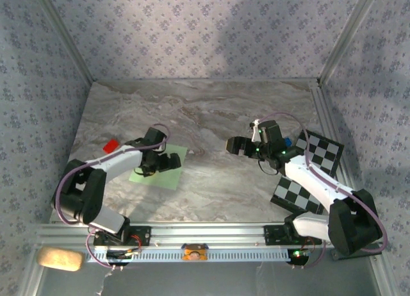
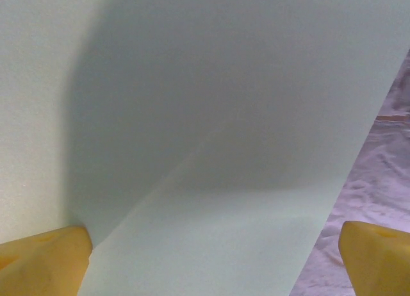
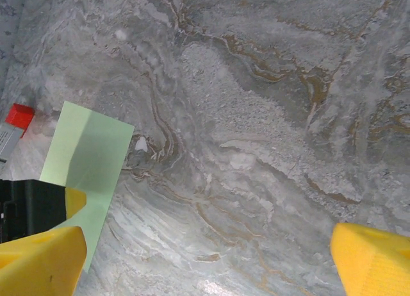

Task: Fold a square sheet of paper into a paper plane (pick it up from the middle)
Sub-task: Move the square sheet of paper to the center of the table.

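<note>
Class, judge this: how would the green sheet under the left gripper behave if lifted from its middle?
Probably floppy: the sheet looks thin, so its edges would likely droop. Its diagonal crease may make it bend there first. On the smooth marble table it could slide when pushed.

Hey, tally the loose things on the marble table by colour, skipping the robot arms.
Thin light green paper sheet: 1
Small red square piece: 1
Black-and-white checkered board: 1
Small blue object: 1
Total: 4
</note>
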